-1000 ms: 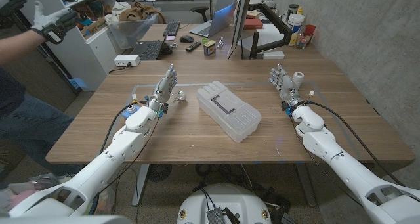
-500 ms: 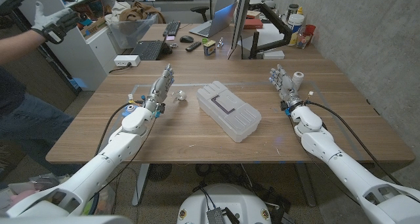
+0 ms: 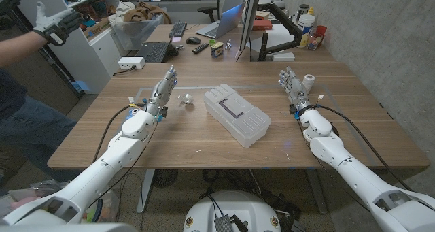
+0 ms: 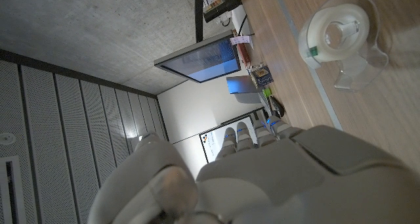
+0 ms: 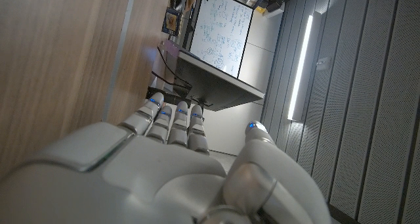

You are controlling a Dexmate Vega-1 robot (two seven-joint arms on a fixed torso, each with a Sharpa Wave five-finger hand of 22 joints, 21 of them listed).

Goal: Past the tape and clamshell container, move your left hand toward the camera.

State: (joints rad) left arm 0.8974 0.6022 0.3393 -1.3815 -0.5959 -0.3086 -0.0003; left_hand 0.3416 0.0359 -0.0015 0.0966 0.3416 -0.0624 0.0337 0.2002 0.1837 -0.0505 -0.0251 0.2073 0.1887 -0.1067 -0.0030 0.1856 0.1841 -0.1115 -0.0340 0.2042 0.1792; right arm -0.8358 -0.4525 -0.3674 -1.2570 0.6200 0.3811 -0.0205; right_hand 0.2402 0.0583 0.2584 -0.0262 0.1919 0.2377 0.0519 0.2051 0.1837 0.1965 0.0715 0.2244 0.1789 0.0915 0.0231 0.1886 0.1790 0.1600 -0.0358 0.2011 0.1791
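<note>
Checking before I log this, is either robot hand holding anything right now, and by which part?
Nothing is held: left robot hand and right robot hand both stand open, fingers extended.

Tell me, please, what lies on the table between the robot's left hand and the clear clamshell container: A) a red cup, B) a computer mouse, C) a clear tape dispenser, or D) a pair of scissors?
C: in the head view, the tape dispenser sits on the wood between the left hand and the clamshell container; the left wrist view also shows it.

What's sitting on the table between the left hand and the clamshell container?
In the head view, the clear tape dispenser stands on the table between the left hand and the clamshell container, close beside the hand.
</note>
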